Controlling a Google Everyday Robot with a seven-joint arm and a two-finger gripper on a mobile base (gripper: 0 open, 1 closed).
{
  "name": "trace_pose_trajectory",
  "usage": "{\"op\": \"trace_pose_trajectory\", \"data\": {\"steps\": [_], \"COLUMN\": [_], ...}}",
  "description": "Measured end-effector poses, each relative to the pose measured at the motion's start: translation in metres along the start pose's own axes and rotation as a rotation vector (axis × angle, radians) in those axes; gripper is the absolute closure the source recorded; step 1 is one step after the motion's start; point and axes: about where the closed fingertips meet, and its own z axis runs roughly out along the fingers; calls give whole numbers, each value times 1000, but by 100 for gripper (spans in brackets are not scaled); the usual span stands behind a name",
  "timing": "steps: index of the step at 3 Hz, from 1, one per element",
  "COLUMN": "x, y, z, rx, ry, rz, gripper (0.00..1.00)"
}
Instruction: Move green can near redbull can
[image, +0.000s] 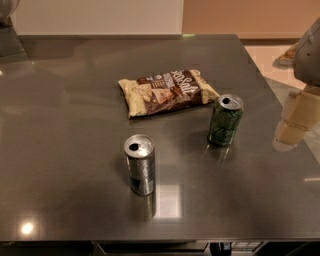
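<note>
The green can (225, 120) stands upright on the dark grey table (70, 125), right of centre, with its silver top open. The redbull can (140, 164) is slim and silver-grey with a darker lower part. It stands upright nearer the front, to the left of the green can and well apart from it. My gripper (293, 120) is a pale beige shape at the right edge of the view, hanging from a grey arm (309, 50). It is to the right of the green can and does not touch it.
A brown and cream snack bag (167, 91) lies flat behind the two cans, close to the green can's far left side. The table's right edge runs just past the gripper. A wall and pale floor lie beyond the far edge.
</note>
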Motion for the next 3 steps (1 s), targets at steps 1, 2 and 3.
{"op": "trace_pose_trajectory", "data": {"steps": [1, 2, 3], "x": [0, -1, -7], "y": [0, -3, -19], "z": [0, 0, 13], "rx": [0, -3, -12], "ry": [0, -10, -24], "rz": [0, 14, 31], "gripper": [0, 0, 0]}}
